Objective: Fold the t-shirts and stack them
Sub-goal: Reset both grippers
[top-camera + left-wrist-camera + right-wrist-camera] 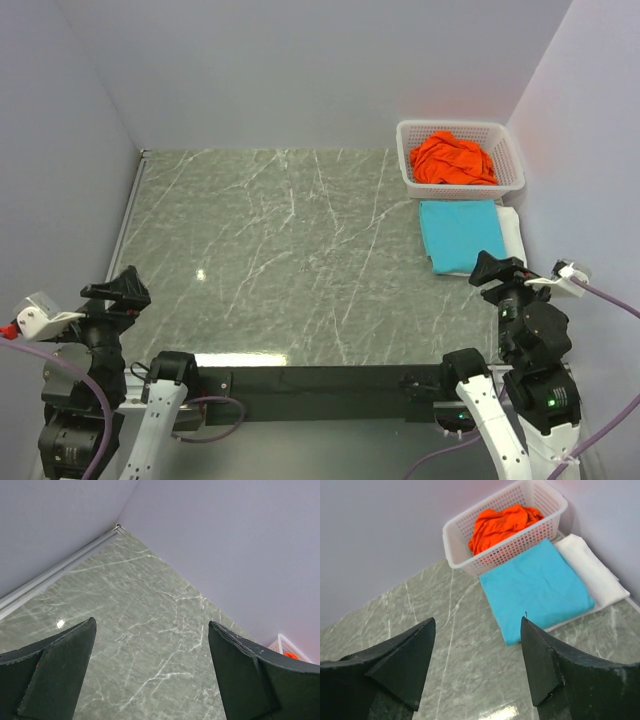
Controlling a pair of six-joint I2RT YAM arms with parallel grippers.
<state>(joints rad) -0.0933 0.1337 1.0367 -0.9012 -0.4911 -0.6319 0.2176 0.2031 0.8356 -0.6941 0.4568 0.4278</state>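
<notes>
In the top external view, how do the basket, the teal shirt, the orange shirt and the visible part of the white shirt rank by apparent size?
1. basket
2. teal shirt, folded flat
3. orange shirt, bunched in the basket
4. white shirt, mostly hidden under the teal one

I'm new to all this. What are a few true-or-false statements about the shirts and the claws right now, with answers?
1. The orange t-shirt lies crumpled in the basket. True.
2. The teal t-shirt lies under the white t-shirt. False: it lies folded on top of it.
3. The right gripper holds the teal t-shirt. False: it is open, empty, apart from the cloth.
4. The left gripper is open and empty. True.
</notes>
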